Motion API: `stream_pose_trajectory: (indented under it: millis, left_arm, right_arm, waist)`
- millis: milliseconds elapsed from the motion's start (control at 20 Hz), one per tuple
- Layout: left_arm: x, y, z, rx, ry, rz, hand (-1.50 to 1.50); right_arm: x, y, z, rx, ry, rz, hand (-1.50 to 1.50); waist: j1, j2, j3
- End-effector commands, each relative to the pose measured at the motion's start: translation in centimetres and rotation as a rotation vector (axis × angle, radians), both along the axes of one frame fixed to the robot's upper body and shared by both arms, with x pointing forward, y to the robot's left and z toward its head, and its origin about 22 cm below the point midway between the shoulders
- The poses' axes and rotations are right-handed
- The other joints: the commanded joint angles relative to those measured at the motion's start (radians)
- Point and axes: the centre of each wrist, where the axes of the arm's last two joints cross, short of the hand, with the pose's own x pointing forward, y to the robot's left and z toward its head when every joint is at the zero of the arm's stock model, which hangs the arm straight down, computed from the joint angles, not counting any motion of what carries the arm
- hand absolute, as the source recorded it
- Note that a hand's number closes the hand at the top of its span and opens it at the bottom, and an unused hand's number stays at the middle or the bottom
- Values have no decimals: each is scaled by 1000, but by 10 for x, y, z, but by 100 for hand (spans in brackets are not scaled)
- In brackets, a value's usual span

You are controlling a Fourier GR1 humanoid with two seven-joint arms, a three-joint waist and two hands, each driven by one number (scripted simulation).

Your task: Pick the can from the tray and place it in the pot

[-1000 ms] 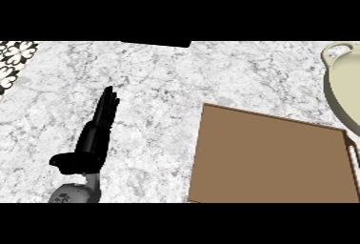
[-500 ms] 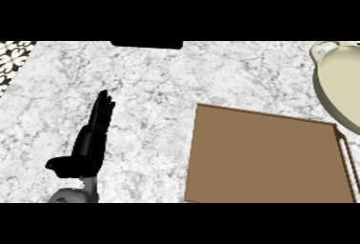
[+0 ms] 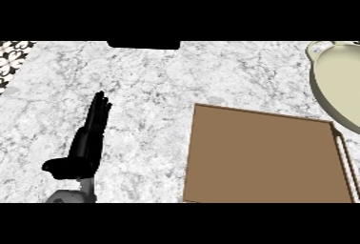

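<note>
A brown tray (image 3: 264, 157) lies on the marble counter at the lower right, and its surface shows no can. The cream pot (image 3: 337, 81) sits at the right edge, only partly in view, with a handle at its top left. My left hand (image 3: 83, 147) rests at the lower left with straight fingers pointing up, well apart from the tray. No can shows anywhere. My right hand is out of view.
A dark object (image 3: 144, 45) sits at the counter's far edge, top centre. A patterned black-and-white tile strip (image 3: 10, 59) runs along the upper left corner. Bare marble counter (image 3: 175, 81) lies between my hand and the tray.
The view has shifted slightly, so the pot and tray sit a little further left in the picture. My left hand has stayed put.
</note>
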Motion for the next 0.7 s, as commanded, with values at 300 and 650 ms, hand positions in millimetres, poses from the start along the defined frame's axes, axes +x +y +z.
stream_pose_trajectory:
  millis: [300,650]
  left_arm:
    - [0,-2,8,-28,17,-3,0]
    - [1,6,0,-10,15,12,0]
  right_arm:
    - [-10,-2,-17,-95,-416,-41,-150]
    - [-7,16,-18,-304,-797,-96,-150]
  waist:
    - [-10,-9,1]
    - [-23,-12,0]
